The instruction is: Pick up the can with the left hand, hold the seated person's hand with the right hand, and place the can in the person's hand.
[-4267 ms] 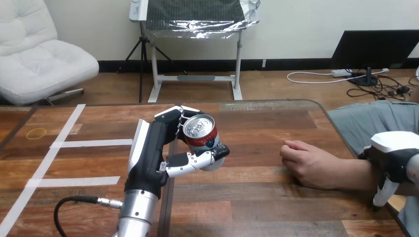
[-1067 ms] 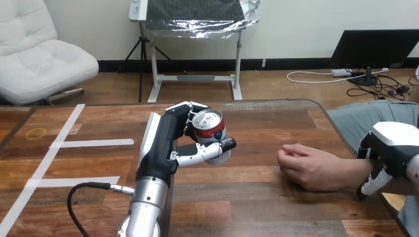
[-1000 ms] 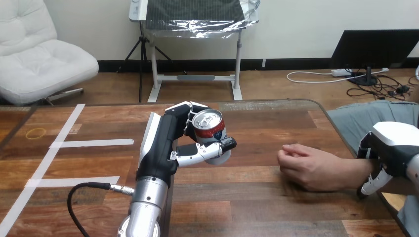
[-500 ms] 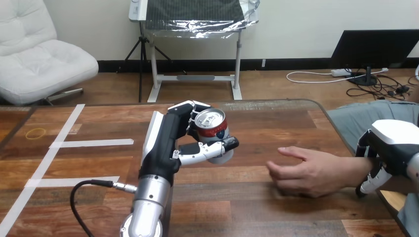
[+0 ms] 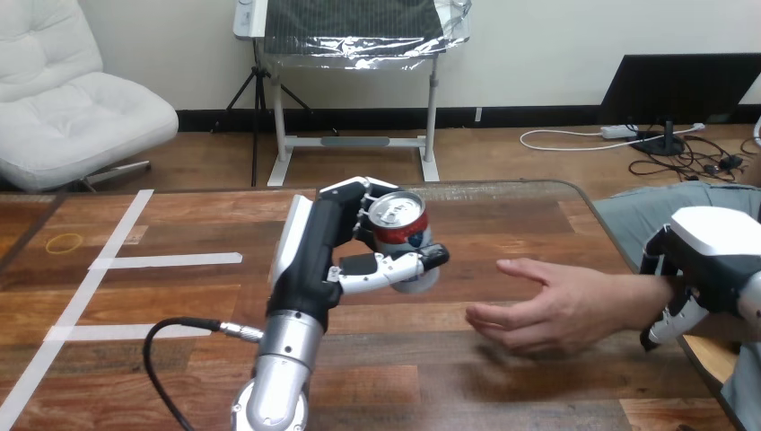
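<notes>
One can (image 5: 401,230) rides upright in curled left robot hand (image 5: 323,251) above table (image 5: 161,296); right robot hand (image 5: 709,260) at person's wrist (image 5: 637,301), grip untellable; best carried level, released only once seated in person's hand (image 5: 538,310), open nearby.

Glossy metal can (image 5: 399,215), seemingly varnished wood table (image 5: 502,386)

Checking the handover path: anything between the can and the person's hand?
Nothing visible. The left hand holds the can above the table. The person's hand is open to the can's right, fingers pointing toward it. Only bare table lies between them.
</notes>
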Tool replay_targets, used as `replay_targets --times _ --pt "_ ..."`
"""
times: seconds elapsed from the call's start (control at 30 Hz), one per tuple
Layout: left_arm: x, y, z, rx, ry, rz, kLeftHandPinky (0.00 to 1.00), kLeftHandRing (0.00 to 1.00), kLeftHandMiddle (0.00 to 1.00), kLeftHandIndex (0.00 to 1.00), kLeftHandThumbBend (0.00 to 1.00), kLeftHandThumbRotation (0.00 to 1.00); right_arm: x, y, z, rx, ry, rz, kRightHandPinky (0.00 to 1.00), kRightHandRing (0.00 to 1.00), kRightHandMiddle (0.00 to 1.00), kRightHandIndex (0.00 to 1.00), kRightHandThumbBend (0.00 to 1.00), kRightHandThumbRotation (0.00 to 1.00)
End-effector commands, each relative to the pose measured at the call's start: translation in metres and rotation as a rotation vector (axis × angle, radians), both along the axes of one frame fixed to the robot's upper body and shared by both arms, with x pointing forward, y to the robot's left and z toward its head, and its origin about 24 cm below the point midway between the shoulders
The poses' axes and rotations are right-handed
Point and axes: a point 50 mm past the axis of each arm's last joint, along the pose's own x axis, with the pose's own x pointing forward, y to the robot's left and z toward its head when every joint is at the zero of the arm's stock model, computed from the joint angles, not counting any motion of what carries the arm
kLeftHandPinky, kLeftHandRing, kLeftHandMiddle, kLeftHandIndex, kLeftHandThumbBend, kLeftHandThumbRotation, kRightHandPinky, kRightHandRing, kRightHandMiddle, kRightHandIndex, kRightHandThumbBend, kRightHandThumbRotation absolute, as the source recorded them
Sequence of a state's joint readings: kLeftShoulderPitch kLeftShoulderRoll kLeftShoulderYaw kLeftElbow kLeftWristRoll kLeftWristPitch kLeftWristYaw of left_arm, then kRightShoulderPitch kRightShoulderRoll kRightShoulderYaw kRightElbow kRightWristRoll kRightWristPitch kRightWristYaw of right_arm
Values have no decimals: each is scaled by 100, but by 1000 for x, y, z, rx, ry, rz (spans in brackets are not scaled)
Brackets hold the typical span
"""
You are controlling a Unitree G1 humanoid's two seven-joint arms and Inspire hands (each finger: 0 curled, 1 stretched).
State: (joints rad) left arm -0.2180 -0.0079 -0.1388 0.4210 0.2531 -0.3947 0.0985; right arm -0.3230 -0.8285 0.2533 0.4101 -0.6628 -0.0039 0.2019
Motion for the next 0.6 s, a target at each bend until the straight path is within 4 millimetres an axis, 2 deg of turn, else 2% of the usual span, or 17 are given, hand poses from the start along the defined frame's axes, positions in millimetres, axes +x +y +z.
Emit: replay_targets --times 0.0,0.57 --pt "15 -13 28 -20 -92 -33 42 43 46 52 57 0 9 4 25 16 -98 12 29 36 44 48 81 0" --pt "13 -20 29 -7 -92 -45 44 44 47 52 58 0 8 4 16 15 -39 21 34 42 49 50 80 0"
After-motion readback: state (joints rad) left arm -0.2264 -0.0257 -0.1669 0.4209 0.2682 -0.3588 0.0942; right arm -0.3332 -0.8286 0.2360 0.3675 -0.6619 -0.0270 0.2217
